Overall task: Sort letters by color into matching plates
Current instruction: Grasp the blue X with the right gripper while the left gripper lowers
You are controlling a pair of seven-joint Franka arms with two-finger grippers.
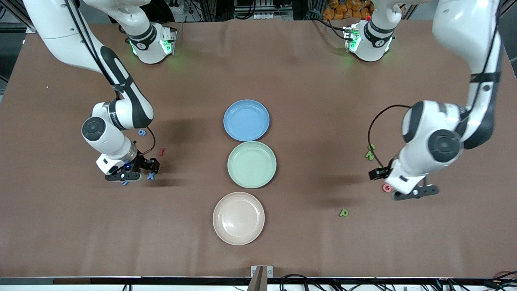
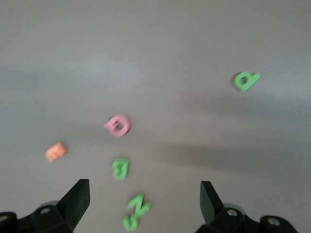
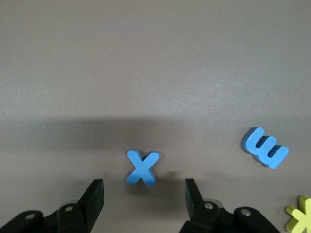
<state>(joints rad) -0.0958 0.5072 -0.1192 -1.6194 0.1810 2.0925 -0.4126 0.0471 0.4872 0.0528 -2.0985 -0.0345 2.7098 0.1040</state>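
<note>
1. Three plates in a column mid-table: blue plate (image 1: 246,120) farthest from front camera, pale green plate (image 1: 251,164) in the middle, cream-beige plate (image 1: 238,218) nearest. All three bare inside.
2. Right gripper (image 1: 142,171) low over the table at the right arm's end, fingers part-open with a clear gap, nothing held.
3. Blue X (image 3: 142,167) flat on the table, just ahead of the right gripper's fingertips and centred on the gap, untouched; also seen at (image 1: 150,176).
4. Blue E (image 3: 265,148) and yellow letter (image 3: 301,219) near the X in the right wrist view. Dark red letter (image 1: 161,152) and blue 9 (image 1: 141,132) farther from front camera, beside the right arm.
5. Left gripper (image 2: 145,201) hovering over the left arm's end, fingers spread wide, empty.
6. Under it: pink letter (image 2: 117,125), orange letter (image 2: 56,152), green letter (image 2: 120,168), green Z (image 2: 135,211). Green P (image 2: 246,80) apart from that cluster; in front view (image 1: 343,212) nearer the camera than the rest.
</note>
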